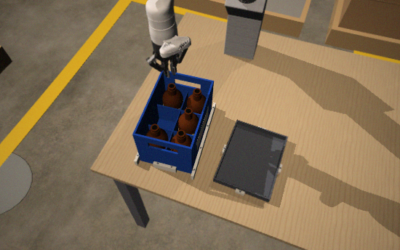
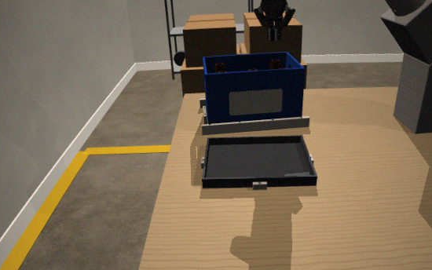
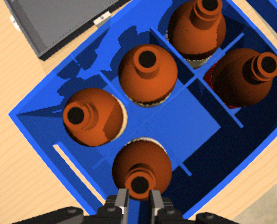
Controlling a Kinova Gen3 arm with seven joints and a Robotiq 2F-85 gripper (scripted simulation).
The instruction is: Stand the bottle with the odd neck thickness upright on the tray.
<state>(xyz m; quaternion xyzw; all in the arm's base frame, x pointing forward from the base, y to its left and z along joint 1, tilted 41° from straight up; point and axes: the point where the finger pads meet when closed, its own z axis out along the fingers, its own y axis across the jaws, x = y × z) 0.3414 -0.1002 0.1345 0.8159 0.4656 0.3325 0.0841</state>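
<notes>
A blue crate (image 1: 174, 123) stands near the table's left edge and holds five brown bottles. They show in the wrist view: one (image 3: 141, 171) right below my fingertips, one (image 3: 89, 116) to the left, one (image 3: 147, 72) in the middle and two (image 3: 198, 23) (image 3: 251, 76) at the far end. One middle cell (image 1: 167, 116) is empty. My gripper (image 1: 169, 73) hovers above the crate's far left bottle (image 1: 172, 95). Its fingers stand a little apart with nothing between them. The dark grey tray (image 1: 251, 160) lies empty to the crate's right. I cannot tell the neck widths apart.
A grey robot pedestal (image 1: 244, 29) stands at the table's back. Small white brackets (image 1: 164, 166) sit around the crate and the tray. The table's left edge runs close beside the crate. Cardboard boxes (image 2: 209, 37) stand on the floor beyond the table.
</notes>
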